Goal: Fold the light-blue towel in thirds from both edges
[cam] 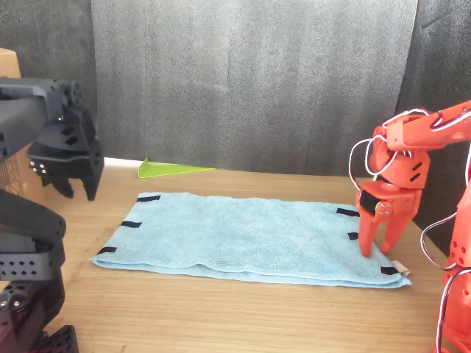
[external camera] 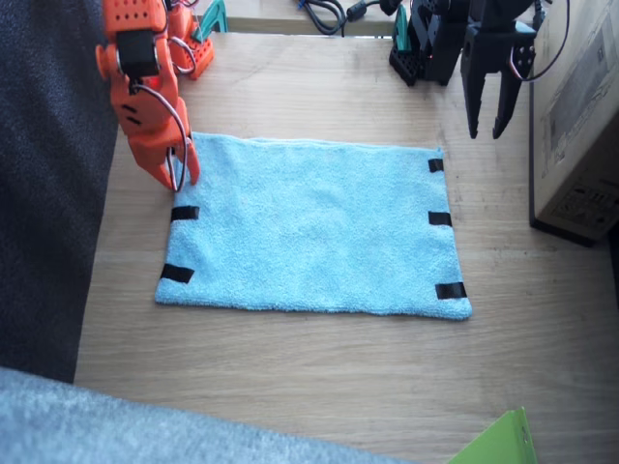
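Nearest the fixed camera, a green sheet (external camera: 498, 440) pokes over the tabletop (external camera: 319, 377) edge. Beyond it the towel (external camera: 314, 237) lies flat and spread out, black tape strips (external camera: 441, 218) along both short sides. Orange, the right claw (external camera: 181, 172) points down at the towel's far corner on its side, fingers parted and tips at the cloth, holding nothing clearly. Black, the left claw (external camera: 487, 128) hangs released above bare wood, just off the opposite far corner.
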You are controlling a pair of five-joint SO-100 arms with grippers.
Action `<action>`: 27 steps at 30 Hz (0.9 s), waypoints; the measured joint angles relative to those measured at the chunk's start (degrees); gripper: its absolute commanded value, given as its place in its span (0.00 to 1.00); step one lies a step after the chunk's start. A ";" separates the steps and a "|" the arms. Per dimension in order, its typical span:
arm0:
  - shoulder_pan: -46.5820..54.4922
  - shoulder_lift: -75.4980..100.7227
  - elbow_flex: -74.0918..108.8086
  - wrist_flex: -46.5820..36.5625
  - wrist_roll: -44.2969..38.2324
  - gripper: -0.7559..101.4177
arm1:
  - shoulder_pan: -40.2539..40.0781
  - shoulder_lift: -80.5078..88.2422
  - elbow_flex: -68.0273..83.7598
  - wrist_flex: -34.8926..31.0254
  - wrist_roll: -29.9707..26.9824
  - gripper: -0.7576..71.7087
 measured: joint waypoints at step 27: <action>-6.24 -41.40 -19.60 0.09 1.05 0.24 | 0.70 -1.05 -0.09 -0.62 0.53 0.27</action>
